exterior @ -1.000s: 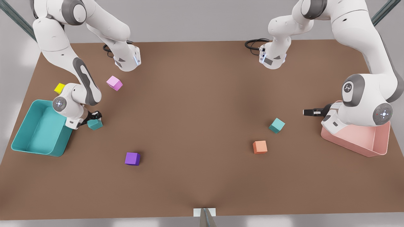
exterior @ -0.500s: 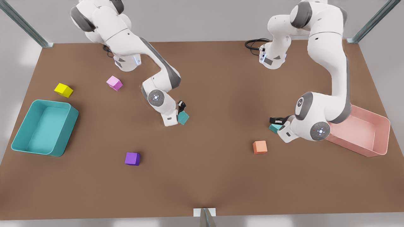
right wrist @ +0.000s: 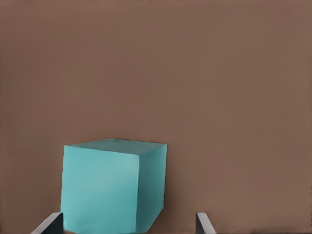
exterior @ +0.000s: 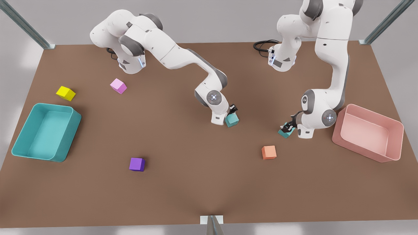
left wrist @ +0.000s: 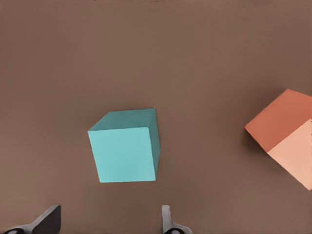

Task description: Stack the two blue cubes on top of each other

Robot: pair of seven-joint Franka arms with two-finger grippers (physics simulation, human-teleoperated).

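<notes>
Left gripper (left wrist: 108, 223) at front view's right, over first blue cube (left wrist: 126, 148). Fingers (left wrist: 48, 222) spread open; cube lies on desk (exterior: 196, 169) just ahead of tips, not between them. Orange cube (left wrist: 285, 136) near.

Right gripper (right wrist: 127, 225) mid-desk at second blue cube (right wrist: 112, 187). Fingers (right wrist: 204, 223) apart; cube sits between them, close against one, clear gap to other. Cube rests on desk.

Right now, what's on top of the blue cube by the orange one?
Nothing rests on it. The open left gripper hovers over this blue cube, hiding part of its top; the right gripper is at the other blue cube.
</notes>
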